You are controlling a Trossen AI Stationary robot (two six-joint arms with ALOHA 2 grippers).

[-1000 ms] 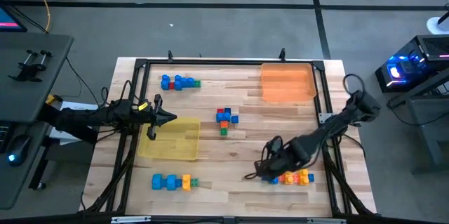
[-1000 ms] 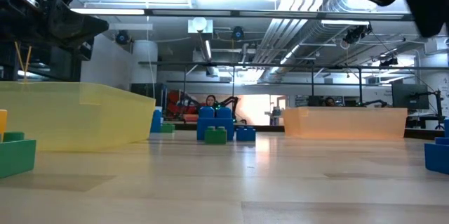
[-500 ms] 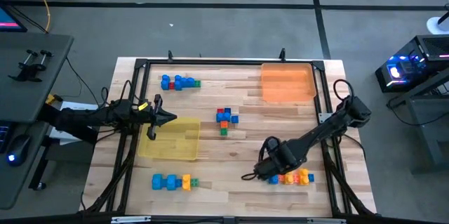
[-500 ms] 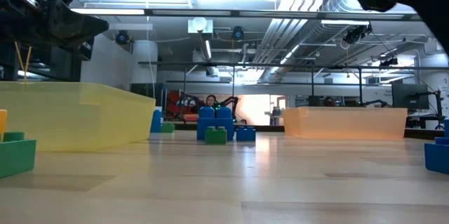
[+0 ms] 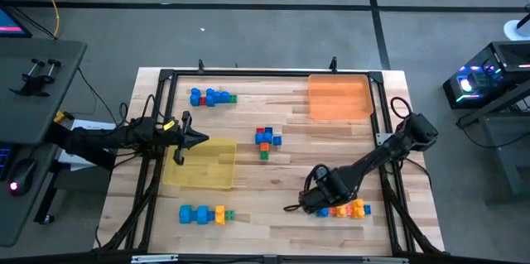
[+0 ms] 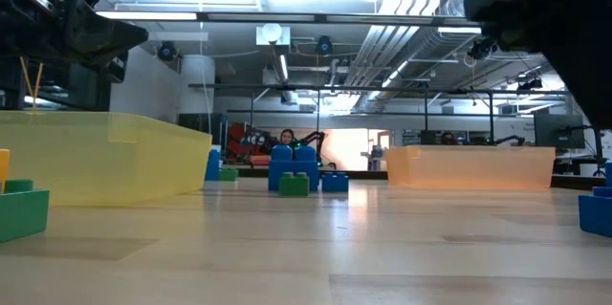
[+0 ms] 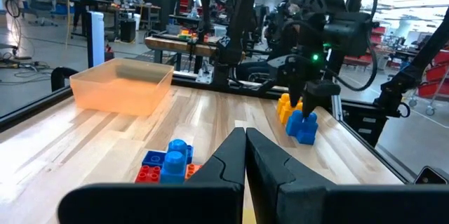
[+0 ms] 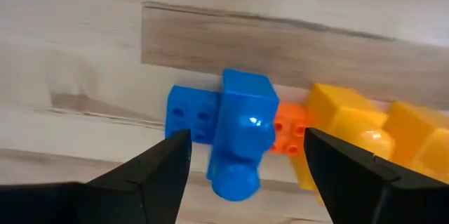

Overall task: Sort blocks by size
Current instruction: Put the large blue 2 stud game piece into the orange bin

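Item: right gripper (image 8: 242, 157), fingers apart, empty, above my blue block (image 8: 242, 129); block sits in the row of blocks (image 5: 346, 209) at the table's near right; risk: closing off-centre drags orange neighbour (image 8: 289, 134) along.

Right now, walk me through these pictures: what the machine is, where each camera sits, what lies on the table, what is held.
Two dark robot arms work at a wooden table. One camera looks straight down, one sits at table-top height, and one rides on each wrist. The left gripper waits, shut and empty, at the yellow tray. The right gripper hangs open above a blue block at the end of a blue, orange and yellow row; nothing is held. Other block clusters lie in the middle, at the far left and near left. An orange tray sits at the far right.
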